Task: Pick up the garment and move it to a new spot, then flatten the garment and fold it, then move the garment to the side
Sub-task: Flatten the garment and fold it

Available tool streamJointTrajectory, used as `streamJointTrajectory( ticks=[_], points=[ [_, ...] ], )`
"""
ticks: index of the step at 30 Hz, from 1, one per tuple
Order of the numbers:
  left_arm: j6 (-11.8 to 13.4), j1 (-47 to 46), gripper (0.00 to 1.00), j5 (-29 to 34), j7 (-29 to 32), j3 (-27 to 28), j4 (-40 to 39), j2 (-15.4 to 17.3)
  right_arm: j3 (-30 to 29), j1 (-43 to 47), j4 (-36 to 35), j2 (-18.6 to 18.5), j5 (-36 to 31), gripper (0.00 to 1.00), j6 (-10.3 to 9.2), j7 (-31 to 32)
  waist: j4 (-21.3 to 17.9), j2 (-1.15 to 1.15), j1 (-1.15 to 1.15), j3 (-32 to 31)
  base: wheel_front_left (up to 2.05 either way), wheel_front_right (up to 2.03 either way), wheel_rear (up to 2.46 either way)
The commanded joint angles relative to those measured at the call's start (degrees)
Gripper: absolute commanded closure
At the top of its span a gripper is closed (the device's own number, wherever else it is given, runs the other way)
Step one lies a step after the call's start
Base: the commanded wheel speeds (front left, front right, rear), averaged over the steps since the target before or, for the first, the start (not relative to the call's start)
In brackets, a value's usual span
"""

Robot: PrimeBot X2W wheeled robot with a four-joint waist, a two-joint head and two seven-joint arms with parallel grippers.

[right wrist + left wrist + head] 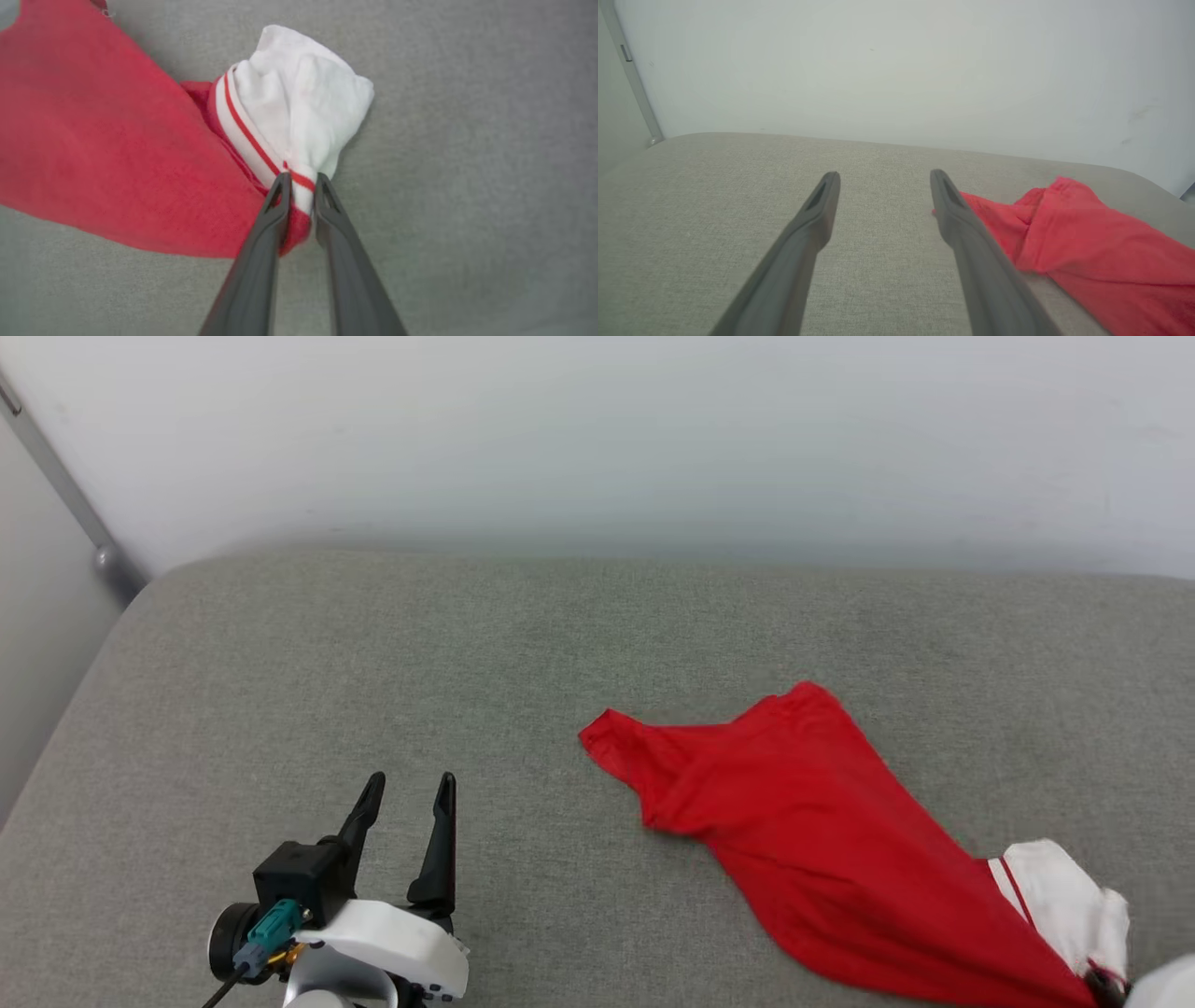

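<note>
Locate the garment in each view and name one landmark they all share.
Head view: garment at lower right, running into the bottom right corner.
Left wrist view: garment at the right, from mid-height down to the bottom edge.
Right wrist view: garment across left and centre, its white sleeve pinched in the right gripper.
Shared landmark: the grey cushion beneath it.

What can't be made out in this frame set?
- Underside of the jersey: head view, pressed against the grey cushion.
- The right gripper, shut on the sleeve trim: head view's lower right corner cuts it off.
- Sleeve end of the jersey: left wrist view, past the right edge.
</note>
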Motion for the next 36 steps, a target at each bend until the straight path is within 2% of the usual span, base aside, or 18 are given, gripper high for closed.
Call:
streamJointTrajectory(
  ticks=[1,2,6,8,9,10,16,19,28,36],
  points=[
    [0.38,0.76,0.0,-0.29,0.27,0.03,-0.44,0.39,-2.04,2.28,1.41,0.44,0.54,0.3,-0.04,-1.59,-0.52,0.0,0.0,-0.79,0.0,0.0,0.0],
    [0.48,1.12,0.0,-0.27,0.55,-0.06,-0.67,0.44,-2.95,3.48,2.62,0.58,0.77,0.0,-0.03,-2.86,-0.62,0.0,0.0,-1.07,0.0,0.0,0.0],
    [0.97,2.02,0.0,-0.5,1.2,-0.12,-1.65,0.92,-4.07,5.39,8.62,0.56,4.08,0.0,-0.03,-11.17,-0.78,0.0,0.0,-1.54,0.0,0.0,0.0],
    [1.05,2.58,0.0,-0.62,1.57,-0.06,-1.79,1.16,-4.34,4.89,9.77,0.53,4.58,0.0,-0.03,-16.88,-0.8,0.0,0.0,-1.81,0.0,0.0,0.0],
    [1.05,2.58,0.0,-0.62,1.57,-0.06,-1.79,1.16,-4.34,4.89,9.77,0.53,4.58,0.0,-0.03,-16.88,-0.8,0.0,0.0,-1.81,0.0,0.0,0.0],
    [1.08,2.78,0.0,-0.73,1.62,-0.08,-1.95,1.21,-4.03,4.47,9.88,0.53,4.24,0.0,-0.03,-19.58,-0.79,0.0,0.0,-1.95,0.0,0.0,0.0],
    [1.59,3.87,0.0,-1.0,2.17,0.1,-2.72,1.88,-1.24,2.51,6.79,0.57,-0.22,0.0,-0.03,-32.08,-0.31,0.0,0.0,-2.6,0.0,0.0,0.0],
    [1.83,4.2,0.0,-1.18,2.42,0.11,-2.96,2.23,3.36,1.49,2.83,0.58,-4.13,0.0,-0.03,-36.8,0.18,0.0,0.0,-2.88,0.0,0.0,0.0],
    [2.15,4.85,0.0,-1.35,2.62,-0.16,-2.84,2.49,14.57,2.46,-5.23,0.38,-7.65,0.0,-0.04,-38.75,0.37,0.0,0.0,-3.91,0.0,0.0,0.0],
    [2.4,5.7,0.0,-1.3,3.58,-0.9,-2.89,2.95,18.49,5.77,-9.0,0.47,-7.71,0.0,-0.04,-38.65,-0.29,0.0,0.0,-4.76,0.0,0.0,0.0]
  ],
)
